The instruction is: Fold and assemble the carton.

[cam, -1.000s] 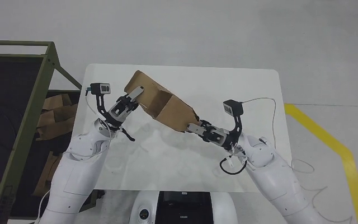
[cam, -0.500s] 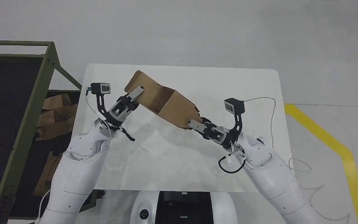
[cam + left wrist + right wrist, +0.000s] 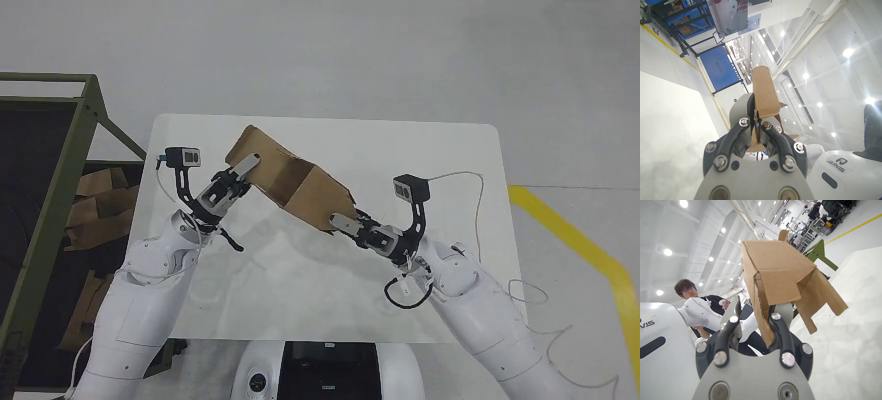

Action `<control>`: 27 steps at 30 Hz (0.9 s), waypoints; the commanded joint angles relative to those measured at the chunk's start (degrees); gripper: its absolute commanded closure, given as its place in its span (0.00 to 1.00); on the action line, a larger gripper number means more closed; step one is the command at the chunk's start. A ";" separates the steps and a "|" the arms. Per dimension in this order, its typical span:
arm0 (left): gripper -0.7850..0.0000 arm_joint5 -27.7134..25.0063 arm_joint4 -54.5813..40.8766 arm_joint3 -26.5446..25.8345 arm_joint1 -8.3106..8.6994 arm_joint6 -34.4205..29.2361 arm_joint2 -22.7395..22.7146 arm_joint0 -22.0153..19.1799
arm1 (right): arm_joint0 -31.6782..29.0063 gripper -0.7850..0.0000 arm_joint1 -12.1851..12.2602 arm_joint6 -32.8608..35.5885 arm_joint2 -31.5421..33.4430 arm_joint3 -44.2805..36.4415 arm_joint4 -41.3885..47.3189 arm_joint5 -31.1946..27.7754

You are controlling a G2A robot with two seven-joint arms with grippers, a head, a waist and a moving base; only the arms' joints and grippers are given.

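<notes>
Noted carton held over counter middle, left jaws clamped on one end, right jaws parted astride the other, presumably for squaring

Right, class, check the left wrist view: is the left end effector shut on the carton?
Yes, the left end effector is closed on an edge of the carton, with the cardboard pinched between its two tips.

1. A white table with rounded corners;
2. An olive-green metal frame just beside the table's left edge, a dark surface inside it;
3. Flat brown cardboard pieces lying low beside that frame;
4. A yellow floor line running slantwise past the table's right side;
5. A blue panel and a hanging screen in the hall behind.
</notes>
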 commanded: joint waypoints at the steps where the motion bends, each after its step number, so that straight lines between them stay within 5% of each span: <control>1: 1.00 -0.01 0.03 0.02 -0.02 -0.01 0.01 0.00 | 0.17 0.63 -0.10 -0.03 -0.22 0.02 0.02 -0.11; 27: 1.00 -0.67 0.41 -0.57 -0.30 0.04 0.04 0.95 | 0.38 0.63 -0.78 0.11 -1.19 -0.07 1.69 -2.96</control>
